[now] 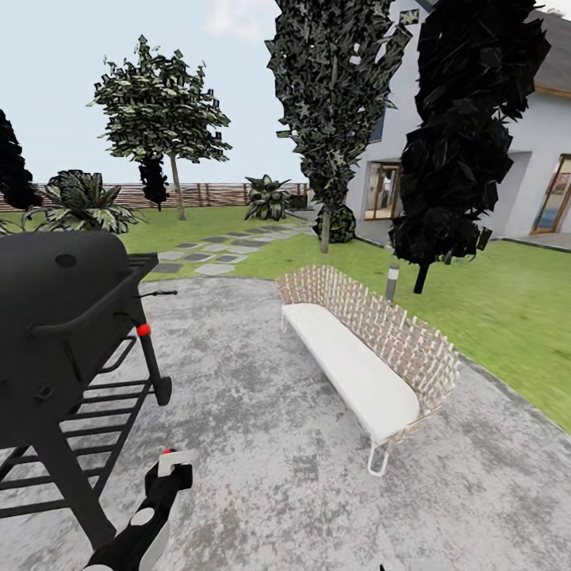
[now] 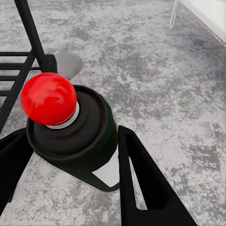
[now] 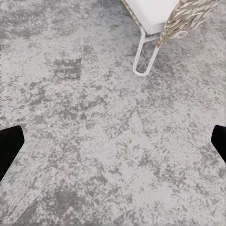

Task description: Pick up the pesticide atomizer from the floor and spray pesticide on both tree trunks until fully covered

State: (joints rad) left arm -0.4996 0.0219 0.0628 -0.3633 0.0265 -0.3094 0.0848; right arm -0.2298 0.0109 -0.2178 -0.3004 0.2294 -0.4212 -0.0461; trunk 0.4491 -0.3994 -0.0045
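My left gripper [image 1: 165,480] is shut on the pesticide atomizer [image 1: 176,466], held low over the grey paved floor [image 1: 270,444] beside the grill. In the left wrist view the dark atomizer [image 2: 89,141], with a white label and a red ball on top, sits between the two black fingers [image 2: 141,188] of the left gripper [image 2: 70,136]. The right gripper [image 3: 113,141] is open over bare paving, its fingertips wide apart. A tree [image 1: 159,103] with a wide green canopy and a thin bare tree trunk [image 1: 179,194] stands far back on the lawn by the fence.
A black grill [image 1: 63,333] on a frame stands close at my left. A white wicker bench [image 1: 357,357] crosses the patio ahead, with a short lamp post [image 1: 392,281] behind it. Tall narrow trees [image 1: 333,95] and a white house [image 1: 539,135] lie beyond.
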